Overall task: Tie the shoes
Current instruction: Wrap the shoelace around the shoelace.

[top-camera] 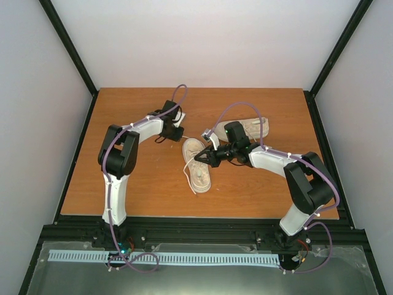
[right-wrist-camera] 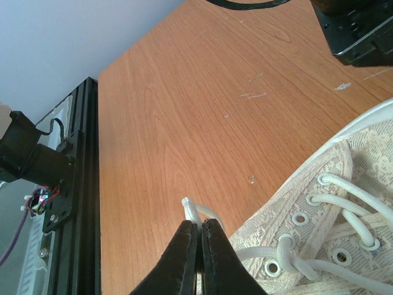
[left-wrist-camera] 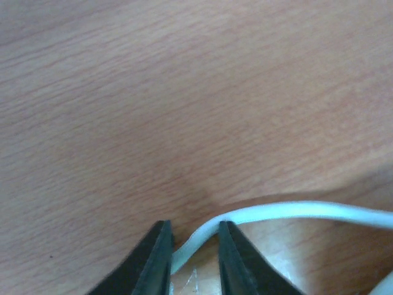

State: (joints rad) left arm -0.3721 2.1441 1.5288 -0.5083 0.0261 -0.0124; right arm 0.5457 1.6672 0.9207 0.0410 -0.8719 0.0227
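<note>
Two cream shoes lie on the wooden table: one in the middle [top-camera: 198,166], one at the back right [top-camera: 244,129]. My right gripper [top-camera: 200,157] hovers over the middle shoe's lacing; in the right wrist view it [right-wrist-camera: 200,225] is shut on a white lace [right-wrist-camera: 191,209], whose folded end pokes out above the tips, beside the shoe's eyelets [right-wrist-camera: 331,178]. My left gripper [top-camera: 180,132] is low over the table, left of the shoes. In the left wrist view it [left-wrist-camera: 194,236] is narrowly open, with a white lace [left-wrist-camera: 295,211] running slantwise across the gap.
A black frame rail [right-wrist-camera: 73,184] edges the table [top-camera: 141,178] at the front, left and right, with grey walls beyond. The left arm's black wrist [right-wrist-camera: 356,31] shows at the top right of the right wrist view.
</note>
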